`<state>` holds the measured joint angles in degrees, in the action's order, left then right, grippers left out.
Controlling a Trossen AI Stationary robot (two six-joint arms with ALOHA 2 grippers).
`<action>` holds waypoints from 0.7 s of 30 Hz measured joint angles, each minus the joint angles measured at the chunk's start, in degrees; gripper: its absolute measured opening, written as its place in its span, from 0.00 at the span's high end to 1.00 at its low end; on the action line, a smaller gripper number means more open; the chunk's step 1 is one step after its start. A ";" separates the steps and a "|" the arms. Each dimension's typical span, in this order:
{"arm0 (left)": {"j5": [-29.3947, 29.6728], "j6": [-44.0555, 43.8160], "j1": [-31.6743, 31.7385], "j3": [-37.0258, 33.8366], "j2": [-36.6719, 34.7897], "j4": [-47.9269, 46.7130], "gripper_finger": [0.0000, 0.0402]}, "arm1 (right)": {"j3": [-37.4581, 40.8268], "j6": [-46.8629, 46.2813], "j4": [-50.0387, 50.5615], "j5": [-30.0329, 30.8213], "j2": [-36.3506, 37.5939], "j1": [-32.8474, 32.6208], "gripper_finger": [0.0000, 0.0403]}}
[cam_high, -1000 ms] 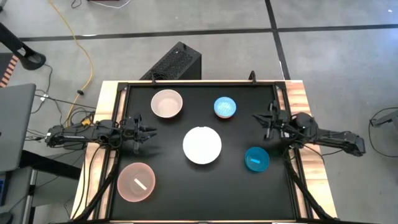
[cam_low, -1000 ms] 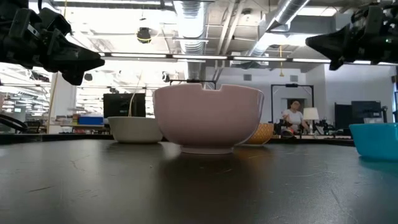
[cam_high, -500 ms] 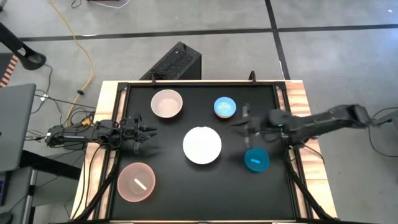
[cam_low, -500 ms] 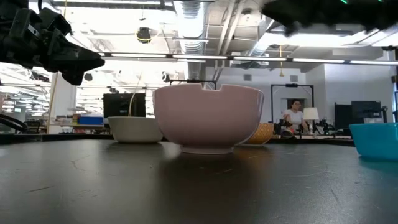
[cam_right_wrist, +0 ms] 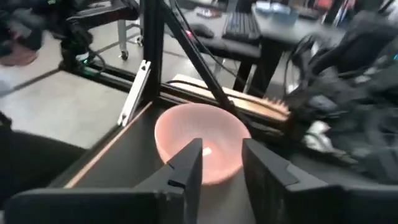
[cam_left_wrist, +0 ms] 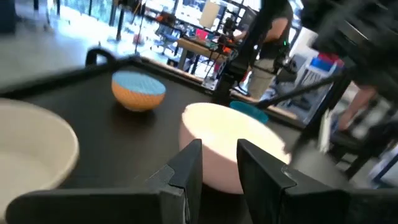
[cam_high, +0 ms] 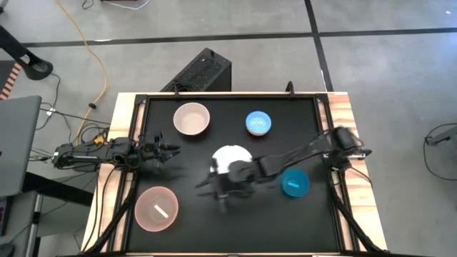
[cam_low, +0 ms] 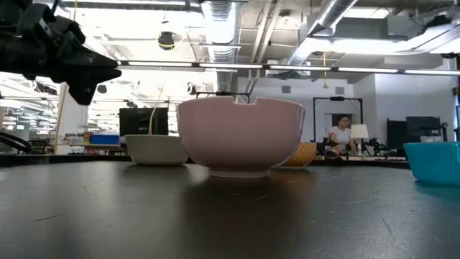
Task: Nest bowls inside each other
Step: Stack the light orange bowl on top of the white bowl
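From above, the black surface (cam_high: 186, 171) carries five bowls, all apart from each other. The large pink bowl (cam_high: 156, 208) sits at the near left corner. The pale pink bowl (cam_high: 191, 119) is at the far left, and the light blue bowl (cam_high: 258, 123) is at the far side, right of centre. The white bowl (cam_high: 230, 158) is in the middle, and the cyan-blue bowl (cam_high: 294, 183) lies to its right, a little nearer. The right pincer (cam_high: 220, 187) reaches across the surface and is over the near edge of the white bowl; it is blurred, so I cannot tell here if its fingers are open. The left pincer (cam_high: 166, 150) waits at the left edge of the surface.

In the low view, a pale pink bowl (cam_low: 241, 137) stands in the centre, upright. A white bowl (cam_low: 156, 150) is behind it on the left, and the cyan-blue bowl (cam_low: 433, 162) shows at the right edge. A dark pincer (cam_low: 86, 72) hangs above the surface at the upper left.

In the left wrist view, the fingers (cam_left_wrist: 186, 171) stand a little apart with nothing between them. Ahead is the white bowl (cam_left_wrist: 230, 146), and farther the light blue bowl (cam_left_wrist: 138, 90).

In the right wrist view, the fingers (cam_right_wrist: 186, 168) are apart and hold nothing. The large pink bowl (cam_right_wrist: 202, 140) lies ahead of them.
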<state>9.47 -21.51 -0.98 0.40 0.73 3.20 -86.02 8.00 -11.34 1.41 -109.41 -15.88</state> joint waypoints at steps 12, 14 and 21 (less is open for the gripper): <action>0.01 -2.97 0.00 0.00 1.06 -0.08 0.78 | -45.69 -15.90 28.02 0.02 -31.21 3.08 0.39; 0.14 -2.91 0.00 0.00 1.20 -0.04 0.78 | -49.07 -18.65 29.69 0.04 -35.05 3.89 0.39; 0.81 -1.63 -0.01 0.00 1.25 -0.01 0.78 | -47.20 -27.23 24.47 0.05 -37.03 5.94 0.38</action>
<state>10.28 -23.14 -0.99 0.40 1.98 3.18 -133.23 -19.22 13.13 1.45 -146.44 -9.94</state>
